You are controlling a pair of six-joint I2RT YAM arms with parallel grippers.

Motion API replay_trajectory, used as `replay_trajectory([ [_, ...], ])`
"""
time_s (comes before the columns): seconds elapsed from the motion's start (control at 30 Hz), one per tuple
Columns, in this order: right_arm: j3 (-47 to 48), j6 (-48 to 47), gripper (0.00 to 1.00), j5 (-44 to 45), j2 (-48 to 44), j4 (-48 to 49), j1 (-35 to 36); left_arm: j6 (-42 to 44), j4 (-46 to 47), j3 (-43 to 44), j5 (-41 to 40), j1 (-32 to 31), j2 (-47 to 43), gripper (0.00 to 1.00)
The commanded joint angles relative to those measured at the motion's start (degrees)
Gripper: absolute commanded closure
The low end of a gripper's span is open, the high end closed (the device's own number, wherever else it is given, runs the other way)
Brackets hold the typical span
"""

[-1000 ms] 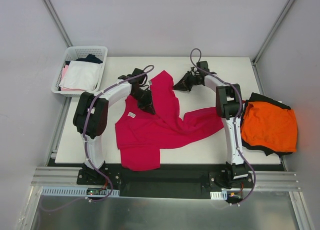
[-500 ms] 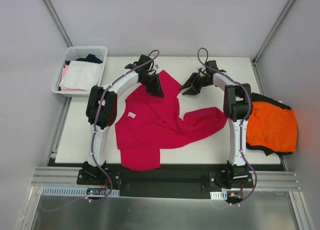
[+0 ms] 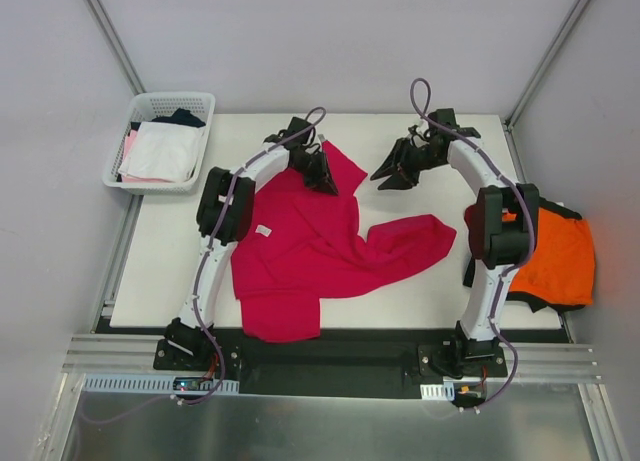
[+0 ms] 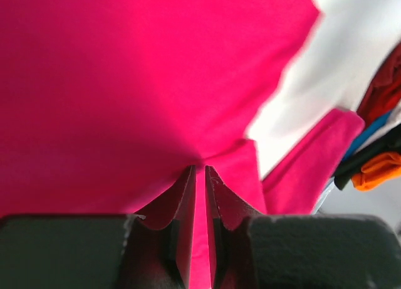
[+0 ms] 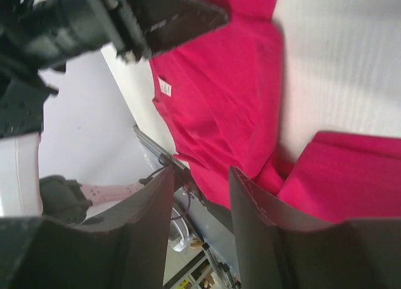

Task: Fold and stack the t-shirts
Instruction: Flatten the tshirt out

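The crimson t-shirt (image 3: 310, 251) lies spread and rumpled on the table's middle, its white neck label (image 3: 264, 230) showing. My left gripper (image 3: 326, 177) is shut and empty on the shirt's far part. In the left wrist view the left gripper (image 4: 200, 171) rests its closed tips on the crimson cloth (image 4: 125, 82). My right gripper (image 3: 388, 177) hangs open over bare table just right of that part. In the right wrist view the right gripper (image 5: 200, 176) has nothing between its fingers, and the shirt (image 5: 232, 88) lies below. The orange t-shirt (image 3: 555, 256) lies on the black one (image 3: 562, 209) at the right edge.
A white mesh basket (image 3: 150, 105) with white (image 3: 160, 151) and pink garments stands at the table's far left corner. The right arm's upper link (image 3: 497, 226) overlaps the orange shirt's left side. Grey walls close in the back and sides.
My right gripper has opened, let go of the crimson shirt and drawn back to the right. My left gripper has moved over the shirt toward the far side and right.
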Motion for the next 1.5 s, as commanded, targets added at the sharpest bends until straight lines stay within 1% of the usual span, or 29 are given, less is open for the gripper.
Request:
replay_trajectory([
  [0.0, -3.07, -2.01, 0.57, -1.65, -4.9, -4.15, 0.88, -1.29, 2.89, 2.35, 1.23, 3.33, 0.91, 0.89],
  [0.17, -4.57, -1.65, 0.57, -1.92, -5.7, -3.98, 2.64, -1.65, 3.25, 0.95, -0.52, 6.58, 1.18, 0.89],
  [0.3, -5.1, -0.69, 0.58, -1.83, -5.17, -3.02, 4.66, -3.23, 3.16, -3.88, -5.52, 10.1, -1.97, 0.89],
  [0.33, -5.28, -0.16, 0.58, -1.57, -5.0, -2.66, 4.93, -3.58, 3.16, -6.16, -8.14, 10.71, -2.77, 0.89],
  [0.47, -5.63, 0.02, 0.58, -1.22, -4.21, -1.78, 5.98, -2.97, 2.63, -10.21, -13.6, 13.7, -6.11, 0.88],
  [0.73, -9.58, -2.7, 0.59, 0.36, -3.94, -3.0, 5.63, -1.03, -3.16, -11.01, -23.72, 14.85, -8.66, 0.88],
  [0.87, -13.26, -5.43, 0.59, 2.64, -5.78, -5.64, 3.97, -1.82, -4.83, -11.36, -27.15, 15.55, -9.89, 0.88],
  [0.9, -14.23, -5.52, 0.59, 3.0, -7.44, -5.82, 3.62, -2.17, -5.19, -11.36, -28.03, 15.9, -9.98, 0.88],
  [1.03, -18.46, -6.49, 0.59, 5.37, -12.72, -6.44, 1.33, -2.35, -6.42, -11.1, -28.91, 16.52, -10.69, 0.87],
  [1.13, -20.22, -7.71, 0.59, 7.65, -13.87, -7.49, -0.69, -2.26, -6.95, -11.01, -28.3, 16.78, -10.78, 0.88],
  [1.3, -23.56, -7.9, 0.61, 10.74, -11.42, -4.69, -4.2, -1.65, -7.03, -10.66, -26.19, 16.87, -10.78, 0.88],
  [1.4, -21.72, -7.63, 0.63, 10.56, -7.73, -3.1, -6.05, -1.21, -7.04, -10.31, -25.05, 16.87, -10.86, 0.88],
  [1.47, -18.91, -7.46, 0.66, 10.56, -5.27, -2.84, -6.58, -0.95, -7.12, -10.22, -24.0, 16.87, -10.78, 0.88],
])
